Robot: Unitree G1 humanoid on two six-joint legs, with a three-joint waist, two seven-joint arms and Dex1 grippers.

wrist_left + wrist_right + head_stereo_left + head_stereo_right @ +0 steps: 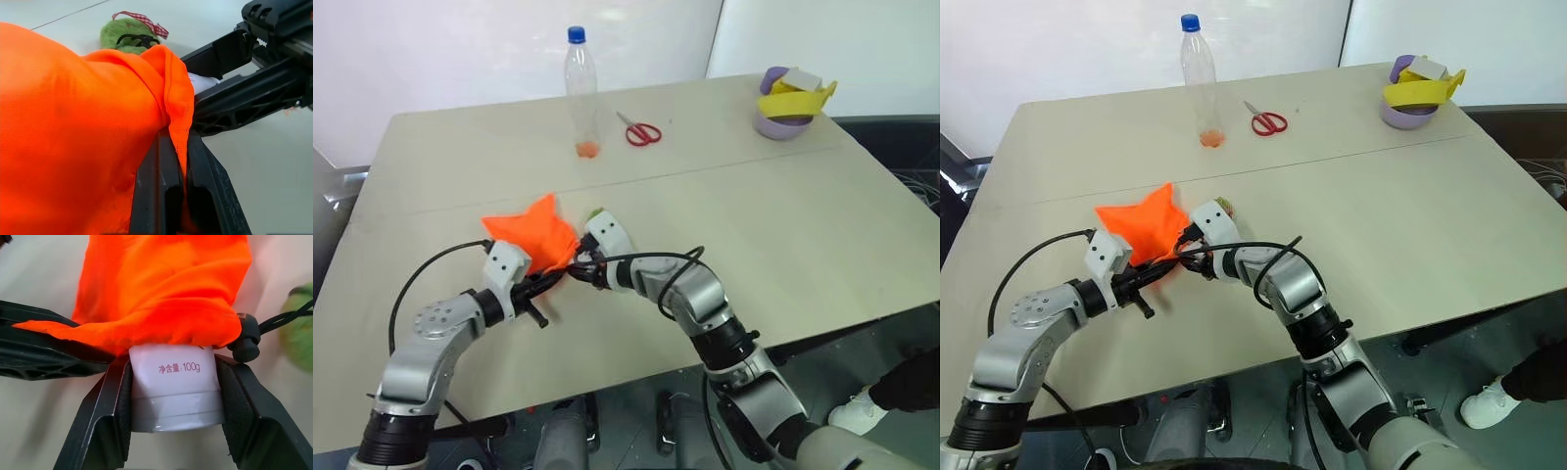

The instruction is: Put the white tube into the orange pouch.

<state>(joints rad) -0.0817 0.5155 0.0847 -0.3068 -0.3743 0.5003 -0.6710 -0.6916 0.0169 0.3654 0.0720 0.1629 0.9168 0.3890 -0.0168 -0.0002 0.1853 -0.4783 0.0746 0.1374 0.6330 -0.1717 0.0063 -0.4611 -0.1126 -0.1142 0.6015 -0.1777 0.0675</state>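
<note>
The orange pouch lies on the table near its front left, and its mouth is lifted toward both grippers. My left gripper is shut on the hem of the pouch mouth. My right gripper is shut on the white tube, gripping its flat sides. The tube's far end sits under the orange fabric at the pouch opening, and its printed end sticks out between my fingers. The black cord with its stopper leads to the fuzzy green ball beside the pouch.
A tall clear bottle with a blue cap stands at the back of the table, with red scissors to its right. A purple bowl with yellow tape is at the far right corner. The table's front edge runs just below my arms.
</note>
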